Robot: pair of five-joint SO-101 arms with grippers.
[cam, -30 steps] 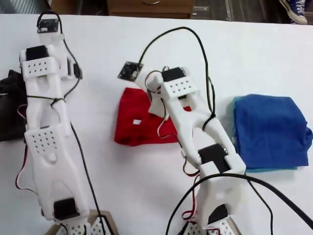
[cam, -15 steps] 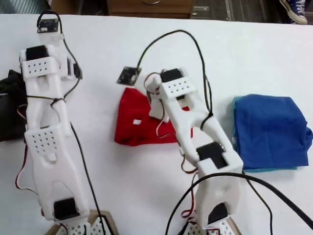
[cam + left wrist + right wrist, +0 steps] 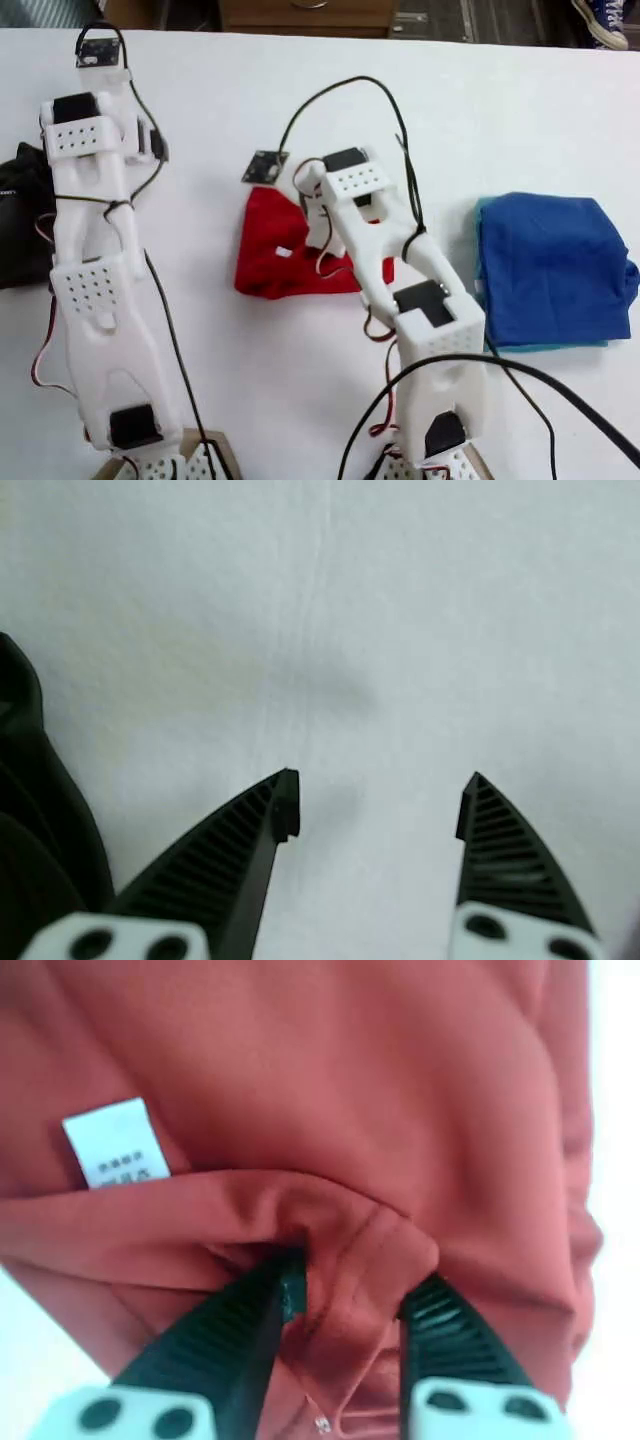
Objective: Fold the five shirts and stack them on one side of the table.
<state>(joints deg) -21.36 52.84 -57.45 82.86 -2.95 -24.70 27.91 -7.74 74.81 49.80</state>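
"Where was the red shirt [image 3: 268, 262]?"

"Mid-counter [image 3: 280, 385], between the black shirt [image 3: 20, 230] and the folded blue shirt [image 3: 550, 265]. The right pincer [image 3: 355, 1290] pinched a ridge of its cloth."

"And the left pincer [image 3: 378, 800]?"

"Spread wide over bare counter."

"The step?"

"Folding the red one, I'd judge. Next, that pinched edge needed carrying across."

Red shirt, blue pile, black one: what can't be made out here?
Red shirt: in the high view the right arm covers its right side; fold state unclear.
Blue pile: a paler layer shows under it; shirt count cannot be told.
Black shirt: cut off by the high view's left edge, overlapped by the left arm.
Right gripper: in its wrist view bunched cloth hides the grip's depth.
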